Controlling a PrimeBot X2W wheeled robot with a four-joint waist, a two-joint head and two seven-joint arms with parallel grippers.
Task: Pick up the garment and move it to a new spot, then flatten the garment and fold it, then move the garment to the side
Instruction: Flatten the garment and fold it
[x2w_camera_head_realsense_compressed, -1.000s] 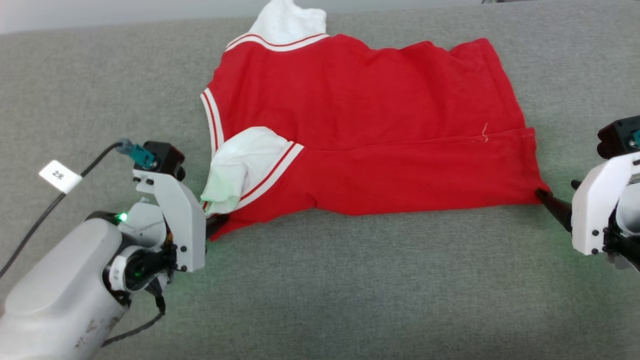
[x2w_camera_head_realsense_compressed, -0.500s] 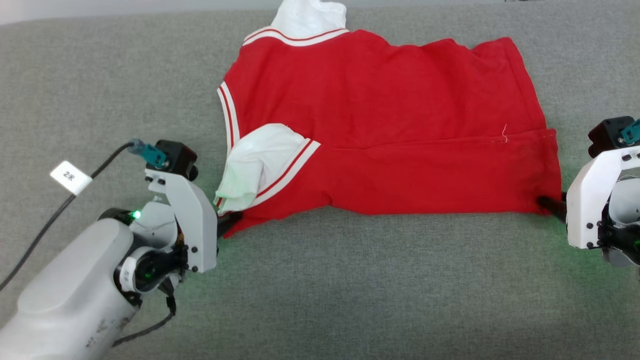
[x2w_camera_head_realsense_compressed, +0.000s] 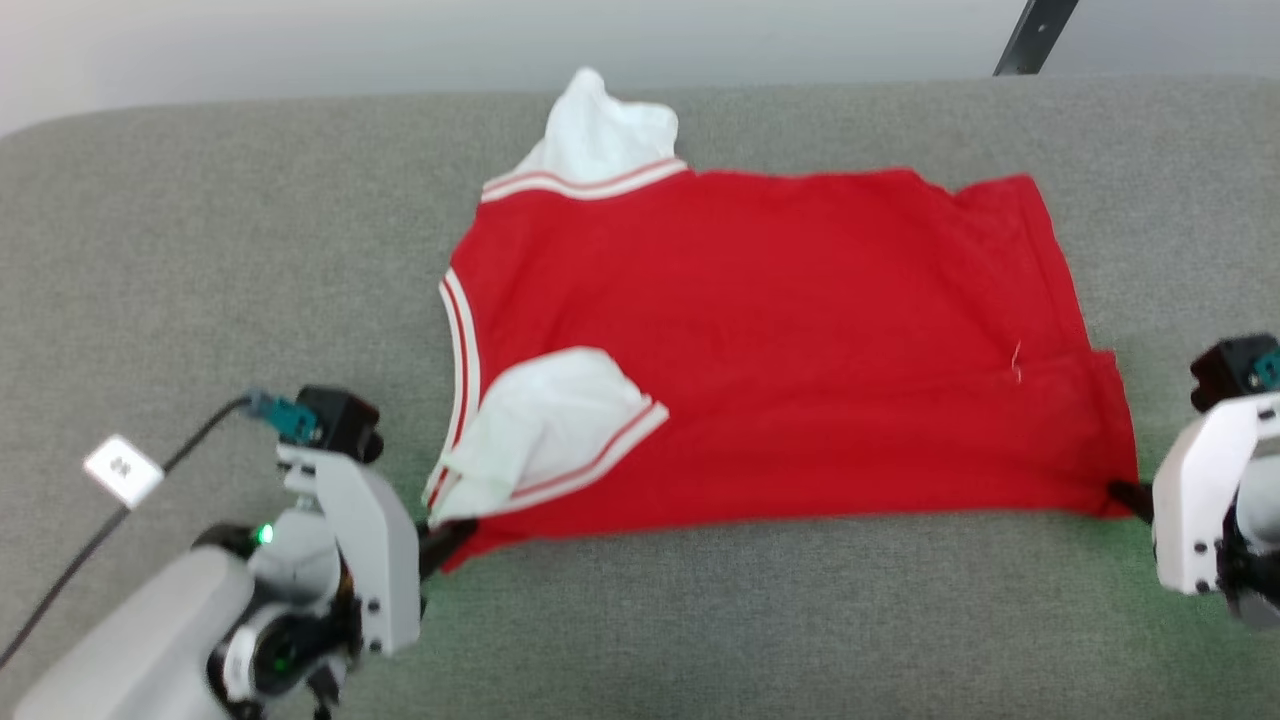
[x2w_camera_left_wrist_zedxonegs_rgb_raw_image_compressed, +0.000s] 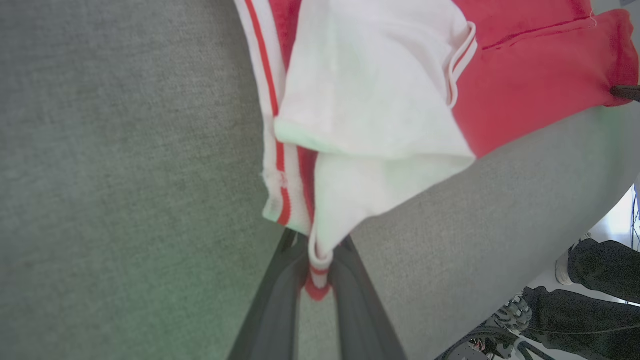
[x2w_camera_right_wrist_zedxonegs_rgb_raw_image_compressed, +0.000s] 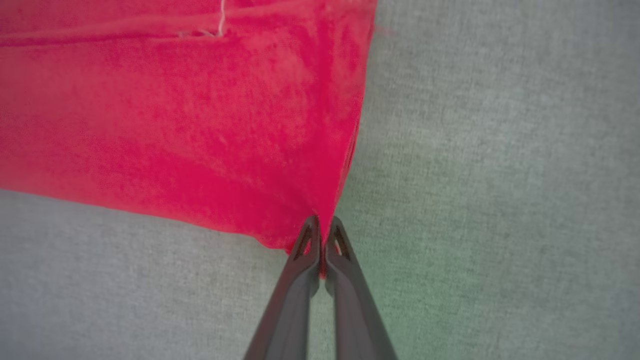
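Across a grey fabric-covered counter (x2w_camera_head_realsense_compressed: 700, 620), spread nearly flat with a plain red face upward: a small red jersey shirt (x2w_camera_head_realsense_compressed: 780, 350) with white sleeves and white-striped trim, sleeves toward the robot's left, hem toward its right. Near long edge doubled back onto the body, the fold's rim a faint line.

At the near left corner, the dark two-fingered left claw (x2w_camera_left_wrist_zedxonegs_rgb_raw_image_compressed: 316, 250), narrowed to a slim gap and gripping a bunch of red-and-white striped trim, white sleeve cloth draped over its tips. At the near right hem corner, the dark two-fingered right claw (x2w_camera_right_wrist_zedxonegs_rgb_raw_image_compressed: 322, 225), pinched almost together on a thin fold of red cloth.

From the head camera, both mostly hidden behind white wrist housings, the right one cut by the frame edge; whole view slightly blurred.

One white near sleeve (x2w_camera_head_realsense_compressed: 545, 420) folded onto the red body; the white far sleeve (x2w_camera_head_realsense_compressed: 605, 135) crumpled upward at the far edge. Beside the left arm, a black cable (x2w_camera_head_realsense_compressed: 60, 590) with a small white tag (x2w_camera_head_realsense_compressed: 122, 468). Near the hem, a short pale loose thread (x2w_camera_head_realsense_compressed: 1017, 362).
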